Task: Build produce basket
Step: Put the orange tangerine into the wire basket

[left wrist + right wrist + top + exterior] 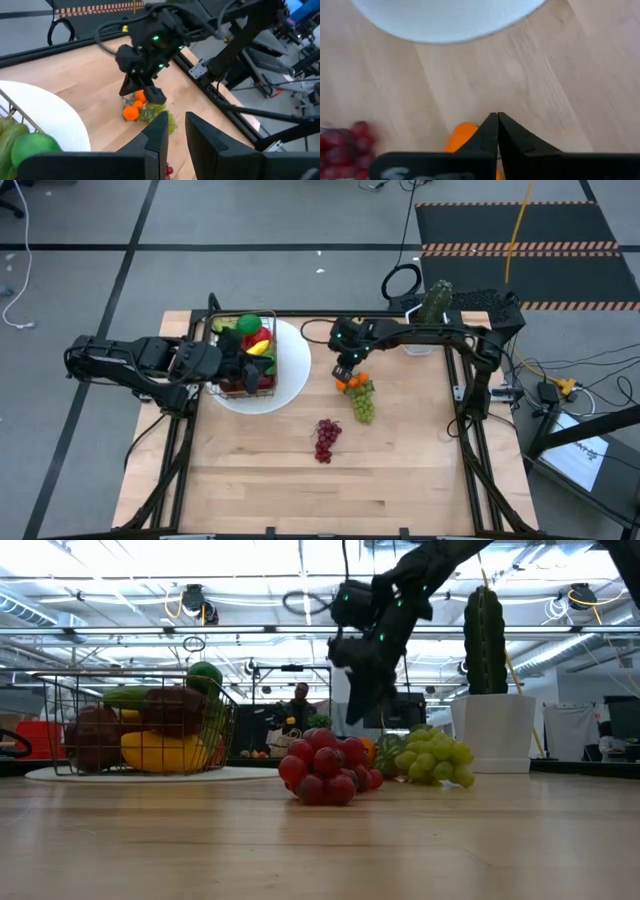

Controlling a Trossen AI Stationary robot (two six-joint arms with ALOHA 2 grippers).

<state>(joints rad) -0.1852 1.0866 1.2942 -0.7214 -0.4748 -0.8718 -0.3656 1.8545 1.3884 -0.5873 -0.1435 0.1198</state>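
1. Surface: pale wooden table [400, 470], centre of the high view, grey floor around it; workshop room behind in the low view.
2. Nearest, low view: red grapes [328, 768] loose on the wood; green grapes [432, 758] and small oranges [352, 382] just behind.
3. Right gripper [344, 372]: fingers pressed together at the oranges; whether it holds anything I cannot tell. Judgement: confirm a grip before lifting, then clear the rim.
4. Left gripper [255, 366]: nearly closed, holding nothing visible, above the basket.
5. Basket [244, 356]: upper left, on the white plate [292, 370]; holds yellow, red and green produce.
6. Farthest: cactus [436, 300].
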